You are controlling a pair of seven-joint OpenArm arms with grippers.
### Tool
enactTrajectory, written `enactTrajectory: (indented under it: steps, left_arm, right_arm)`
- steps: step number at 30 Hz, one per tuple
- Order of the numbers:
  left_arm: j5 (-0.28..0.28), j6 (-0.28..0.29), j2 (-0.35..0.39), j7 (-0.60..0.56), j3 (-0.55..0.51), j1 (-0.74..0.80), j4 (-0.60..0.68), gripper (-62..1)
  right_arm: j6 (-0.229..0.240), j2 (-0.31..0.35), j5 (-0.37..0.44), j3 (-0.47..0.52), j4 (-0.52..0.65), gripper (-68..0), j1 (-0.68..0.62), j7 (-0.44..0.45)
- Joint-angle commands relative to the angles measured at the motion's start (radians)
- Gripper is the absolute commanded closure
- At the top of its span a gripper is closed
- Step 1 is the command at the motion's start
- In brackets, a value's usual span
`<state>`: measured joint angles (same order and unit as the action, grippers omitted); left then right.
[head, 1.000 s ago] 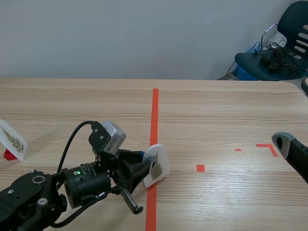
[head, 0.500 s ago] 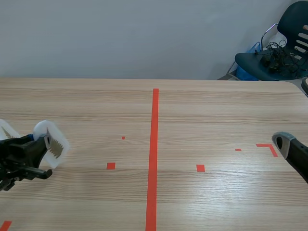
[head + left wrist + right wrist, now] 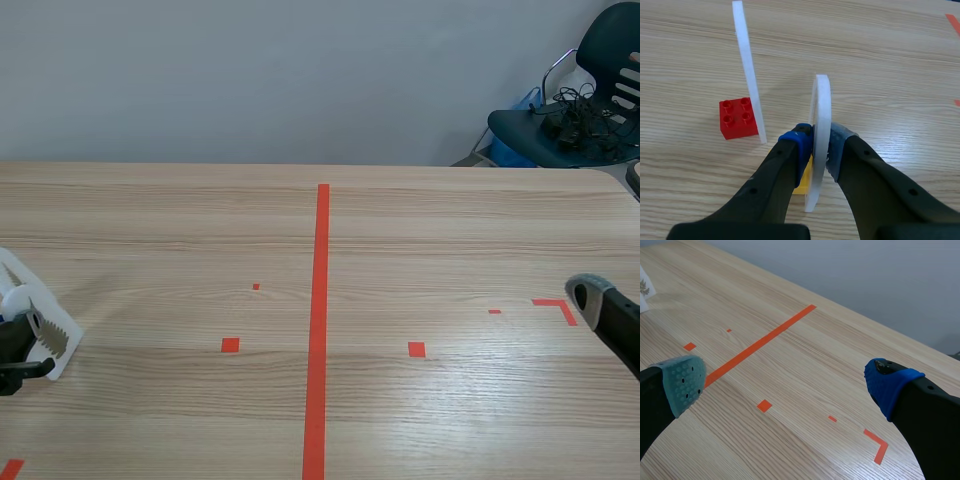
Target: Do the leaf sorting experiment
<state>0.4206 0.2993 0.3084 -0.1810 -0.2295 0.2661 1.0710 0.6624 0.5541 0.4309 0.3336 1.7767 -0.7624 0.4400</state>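
Note:
A white round-topped leaf card (image 3: pixel 820 115) stands edge-on on a yellow brick (image 3: pixel 802 184), and my left gripper (image 3: pixel 821 147) is shut on it. Just beside it, another white card (image 3: pixel 747 75) stands upright on a red brick (image 3: pixel 735 117). In the scene view the held card (image 3: pixel 55 338) shows a toothed brown leaf at the table's far left edge, where the left gripper (image 3: pixel 12 348) barely enters. My right gripper (image 3: pixel 785 385) is open above bare table at the right, with nothing between its fingers (image 3: pixel 682 382).
An orange-red tape line (image 3: pixel 320 320) runs down the middle of the wooden table (image 3: pixel 450 230), with small tape squares on both sides. The right arm (image 3: pixel 605 310) is held well above the table at the right edge. A dark chair (image 3: pixel 580 110) stands beyond the far right corner.
My left arm has carried the leaf card from the centre tape line to the far left, down beside the other card. The right arm has not moved.

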Motion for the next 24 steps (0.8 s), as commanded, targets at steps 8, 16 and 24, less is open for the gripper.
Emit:
enactTrajectory:
  steps: [8,16,24]
  left_arm:
    - [0.112,0.113,0.048,0.001,-0.072,0.028,0.107,-41.2]
    - [0.234,0.397,0.101,0.087,-0.263,0.089,0.389,-61.1]
    - [0.219,0.397,0.119,0.187,-0.209,0.088,0.623,-62.3]
  right_arm:
    - [-0.003,0.0,0.011,0.002,0.008,-67.9,0.011,0.012]
    - [-0.003,0.0,0.011,0.002,0.008,-67.9,0.012,0.012]
    - [-0.003,0.0,0.011,0.002,0.008,-67.9,0.012,0.015]
